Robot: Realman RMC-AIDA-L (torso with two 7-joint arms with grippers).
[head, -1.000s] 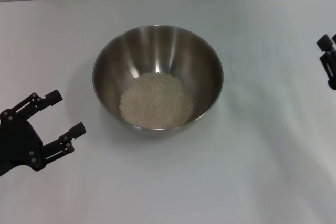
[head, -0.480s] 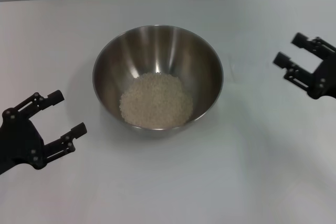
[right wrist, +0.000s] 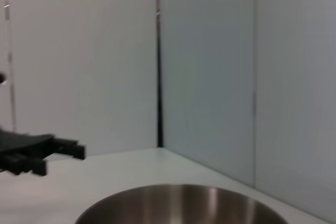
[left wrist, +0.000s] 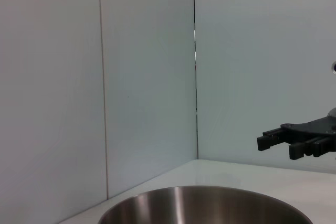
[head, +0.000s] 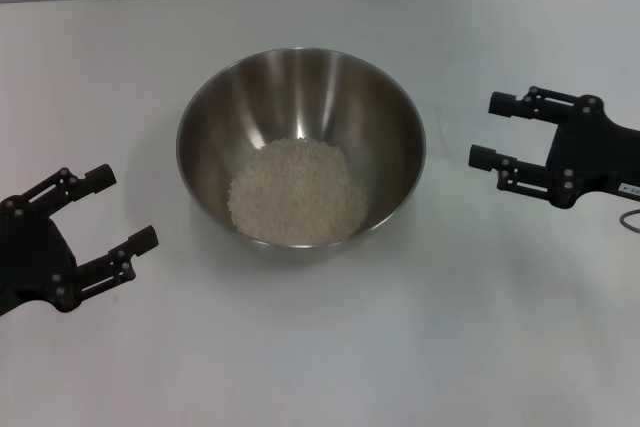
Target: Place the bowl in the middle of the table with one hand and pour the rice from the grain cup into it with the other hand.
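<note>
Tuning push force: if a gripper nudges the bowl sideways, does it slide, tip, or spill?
Probably slides: the bowl is smooth steel on a smooth white table. Likely hard to tip, since the rice sits low as ballast. Spilling seems unlikely, as the walls rise well above the grains. Rounded sides may deflect open fingers.

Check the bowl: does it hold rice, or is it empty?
It holds rice. The bowl stands upright on the table, with a pale mound of rice covering its bottom; both open pincers stay clear of it.
</note>
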